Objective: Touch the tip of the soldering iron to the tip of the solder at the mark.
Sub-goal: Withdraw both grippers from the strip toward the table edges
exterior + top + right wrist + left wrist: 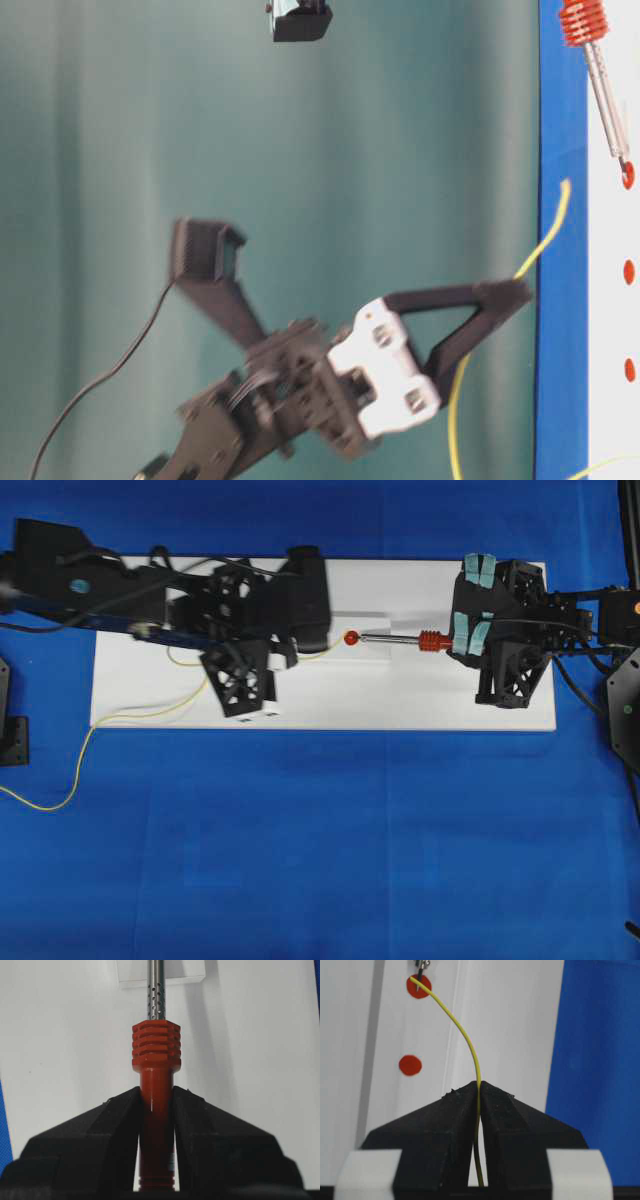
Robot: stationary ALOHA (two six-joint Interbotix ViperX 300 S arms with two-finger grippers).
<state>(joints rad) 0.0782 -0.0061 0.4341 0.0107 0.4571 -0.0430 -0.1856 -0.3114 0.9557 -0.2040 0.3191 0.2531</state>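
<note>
Left gripper [479, 1091] clenched on solder [462, 1035]; its free end meets soldering iron [155, 1060] tip over red mark [418, 986]. Right gripper [156, 1097] grasps iron's handle.

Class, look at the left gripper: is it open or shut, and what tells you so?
Shut on the solder. In the left wrist view the left gripper has its two black fingers pressed together with the yellow wire pinched in the seam between them.
</note>
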